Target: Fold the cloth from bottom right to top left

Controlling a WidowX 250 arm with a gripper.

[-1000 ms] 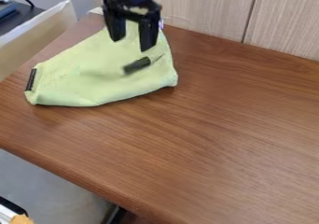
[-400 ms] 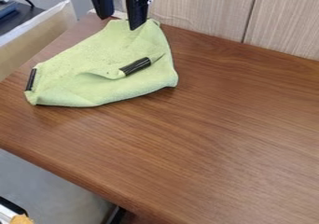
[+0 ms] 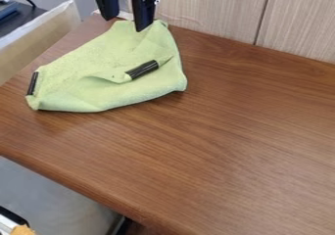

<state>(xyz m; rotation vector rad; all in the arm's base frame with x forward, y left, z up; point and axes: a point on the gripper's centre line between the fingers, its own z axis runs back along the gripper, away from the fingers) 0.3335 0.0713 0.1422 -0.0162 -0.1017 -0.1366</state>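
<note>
The gripper (image 3: 126, 24) hangs at the top of the view, its two fingers spread apart with nothing between them. It is above the far end of the light green cloth (image 3: 105, 70). The cloth lies folded on the upper left of the table, its bottom right side turned over. A black-taped corner (image 3: 142, 69) rests on top of the folded cloth, and a second black strip (image 3: 33, 83) marks its left corner.
The brown wooden table (image 3: 235, 146) extends to the right and front. A pale wood panel wall (image 3: 209, 9) stands along its back edge, and a light board (image 3: 39, 38) borders its left side.
The gripper has risen up and slightly left, away from the cloth, and then stayed still. The cloth keeps its place, with its black-taped corner lying on top.
</note>
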